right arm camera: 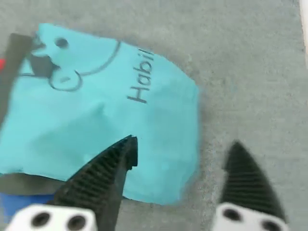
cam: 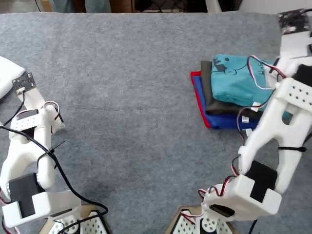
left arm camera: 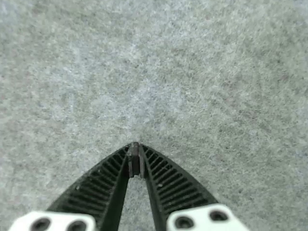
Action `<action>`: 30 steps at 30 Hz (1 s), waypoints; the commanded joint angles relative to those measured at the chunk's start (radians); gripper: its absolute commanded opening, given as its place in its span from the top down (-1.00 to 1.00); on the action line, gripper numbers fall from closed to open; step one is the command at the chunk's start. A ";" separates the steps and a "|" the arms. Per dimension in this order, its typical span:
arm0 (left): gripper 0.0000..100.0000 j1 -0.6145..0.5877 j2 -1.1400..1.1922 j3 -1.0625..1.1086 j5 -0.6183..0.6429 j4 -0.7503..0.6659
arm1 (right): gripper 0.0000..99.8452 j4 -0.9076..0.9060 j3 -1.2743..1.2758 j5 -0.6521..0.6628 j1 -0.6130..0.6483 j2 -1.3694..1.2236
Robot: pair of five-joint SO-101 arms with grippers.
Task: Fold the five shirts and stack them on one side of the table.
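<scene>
A stack of folded shirts lies at the right of the table: a teal shirt (cam: 237, 78) on top, a dark grey one (cam: 214, 103) under it, then a blue one (cam: 220, 121) and a red one (cam: 196, 80) at the bottom. My right gripper (right arm camera: 185, 151) hangs open well above the teal shirt (right arm camera: 96, 115), one fingertip over its edge, the other over bare felt. A white shirt (cam: 6, 73) pokes in at the far left edge. My left gripper (left arm camera: 135, 153) is shut over bare grey felt with nothing in it.
Grey felt (cam: 122, 97) covers the whole table. The right arm (cam: 278, 141) stretches over the near side of the stack. The left arm (cam: 29, 146) stands at the left side near the front edge.
</scene>
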State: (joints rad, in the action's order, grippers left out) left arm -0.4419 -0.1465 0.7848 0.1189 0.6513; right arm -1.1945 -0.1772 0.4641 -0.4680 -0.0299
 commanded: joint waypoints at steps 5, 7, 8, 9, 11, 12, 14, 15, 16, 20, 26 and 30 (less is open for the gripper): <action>0.94 -0.010 -0.014 -0.021 -0.008 0.040 | 0.90 -0.061 -0.022 -0.275 0.126 -0.116; 0.94 -0.010 -0.017 -0.038 -0.009 0.097 | 0.94 -0.071 -0.001 -0.322 0.129 -0.173; 0.94 -0.016 -0.018 -0.051 -0.009 0.135 | 0.93 -0.071 0.012 -0.341 0.129 -0.202; 0.94 -0.035 -0.021 -0.076 -0.009 0.181 | 0.93 -0.069 0.022 -0.350 0.129 -0.234; 0.94 -0.084 -0.051 -0.130 -0.009 0.272 | 0.93 -0.069 0.031 -0.362 0.124 -0.303; 0.94 -0.114 -0.069 -0.154 -0.011 0.310 | 0.93 -0.069 0.028 -0.361 0.121 -0.334; 0.94 -0.179 -0.126 -0.213 -0.057 0.373 | 0.93 -0.081 0.008 -0.361 0.120 -0.369; 0.94 -0.211 -0.160 -0.245 -0.095 0.400 | 0.93 -0.101 -0.008 -0.361 0.120 -0.369; 0.94 -0.243 -0.198 -0.278 -0.132 0.428 | 0.93 -0.127 -0.027 -0.354 0.123 -0.363; 0.94 -0.378 -0.338 -0.404 -0.239 0.489 | 0.93 -0.212 -0.140 -0.353 0.133 -0.321; 0.36 -0.587 -0.351 -0.515 -0.247 0.608 | 0.93 -0.311 -0.312 -0.353 0.127 -0.265; 0.40 -0.680 -0.206 -0.470 -0.249 0.404 | 0.90 -0.381 -0.410 -0.362 0.137 -0.236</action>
State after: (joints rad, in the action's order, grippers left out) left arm -1.0694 -0.4227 0.3276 -0.1174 1.1761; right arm -1.5351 -0.4918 0.1112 -0.3529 -0.3353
